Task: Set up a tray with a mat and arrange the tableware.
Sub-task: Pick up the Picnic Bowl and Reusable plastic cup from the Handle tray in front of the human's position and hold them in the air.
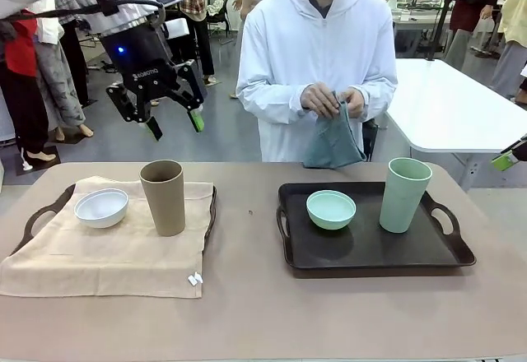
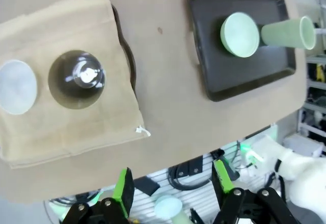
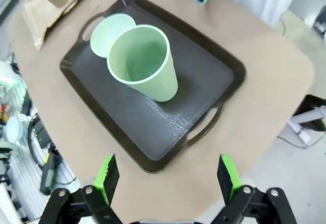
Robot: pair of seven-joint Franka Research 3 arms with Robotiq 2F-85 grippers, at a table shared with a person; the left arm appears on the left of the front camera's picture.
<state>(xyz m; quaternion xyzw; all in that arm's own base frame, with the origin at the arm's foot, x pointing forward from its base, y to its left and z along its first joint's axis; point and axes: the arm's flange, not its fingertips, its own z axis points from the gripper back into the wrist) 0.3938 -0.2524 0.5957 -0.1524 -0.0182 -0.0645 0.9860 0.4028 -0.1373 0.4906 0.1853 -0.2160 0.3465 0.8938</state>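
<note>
Front view: left gripper (image 1: 175, 125) spread, empty, above table's (image 1: 247, 313) far-left edge; white bowl (image 1: 101, 207), brown cup (image 1: 163, 197) set on matted left tray (image 1: 37, 214). Right gripper (image 3: 167, 175) spread too; mint bowl (image 1: 331, 209), green cup (image 1: 404, 195) on bare right tray (image 1: 370, 251), likely awaiting person's (image 1: 317, 41) mat (image 1: 333, 144).

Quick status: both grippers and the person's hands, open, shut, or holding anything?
Left gripper: open, holding nothing.
Right gripper: open, holding nothing.
Person's hands: both holding a grey-green cloth.
</note>
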